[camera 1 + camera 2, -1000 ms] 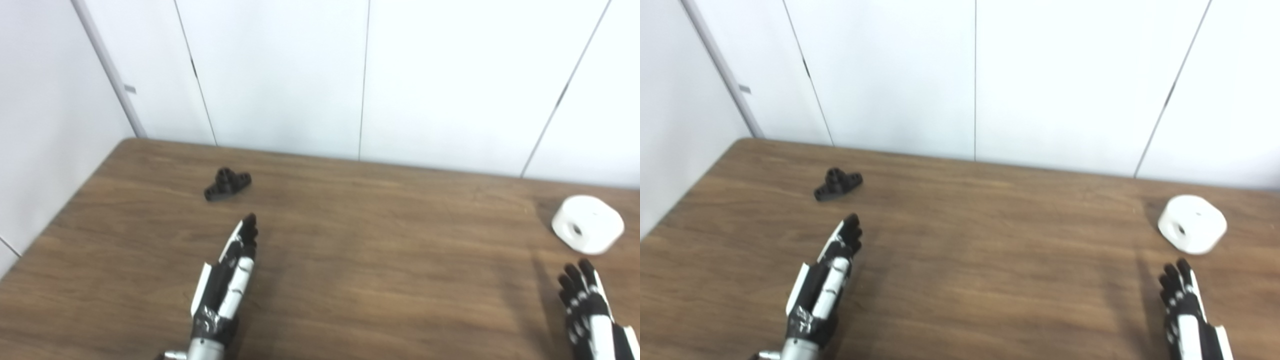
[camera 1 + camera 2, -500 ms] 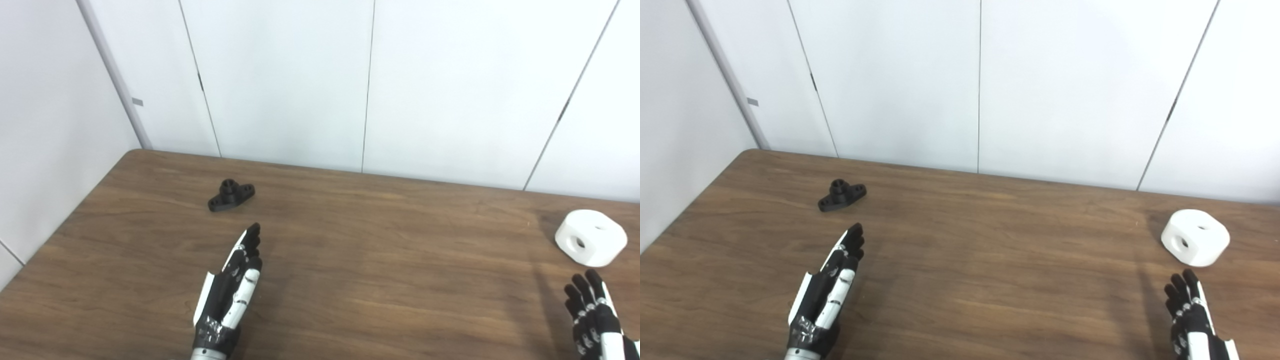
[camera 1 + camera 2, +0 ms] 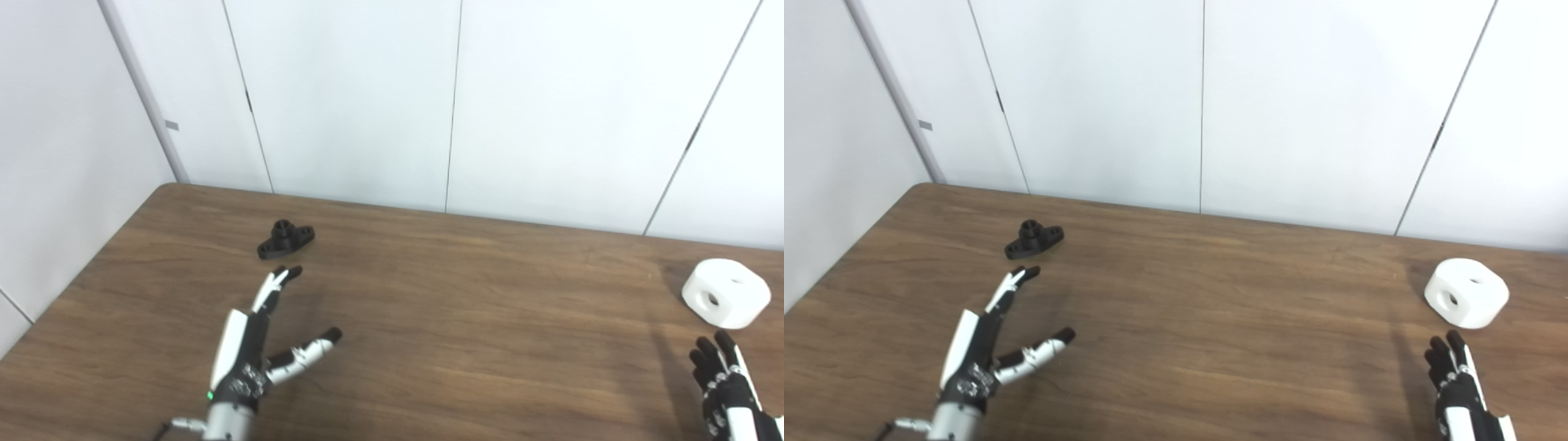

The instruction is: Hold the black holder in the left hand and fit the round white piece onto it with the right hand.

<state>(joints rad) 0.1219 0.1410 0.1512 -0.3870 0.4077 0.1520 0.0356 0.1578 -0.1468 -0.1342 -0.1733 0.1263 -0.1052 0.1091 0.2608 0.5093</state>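
Nothing of the task proper is done yet. The holder (image 3: 285, 239) lies flat on the worktop (image 3: 465, 318) toward its far left corner, untouched. The left hand (image 3: 251, 349) is just short of it on the near side, empty, thumb splayed wide from the fingers (image 3: 277, 283), whose tips point at the holder but stay clear of it. The white piece (image 3: 726, 293) sits by the right edge, well apart from the holder, with a hole in its side and another on top. The right hand (image 3: 726, 386) is near it, at the near right corner and partly cut off by the picture's edge; its fingers are extended and hold nothing.

By my reading this is the reach stage: both grasps, the lift, bringing the two parts together and the fitting itself all remain.

The worktop is dark brown wood grain, with rounded far corners. It stands in a corner of the room, against plain white panelled walls with thin dark seams; a pale strip runs up the left corner.
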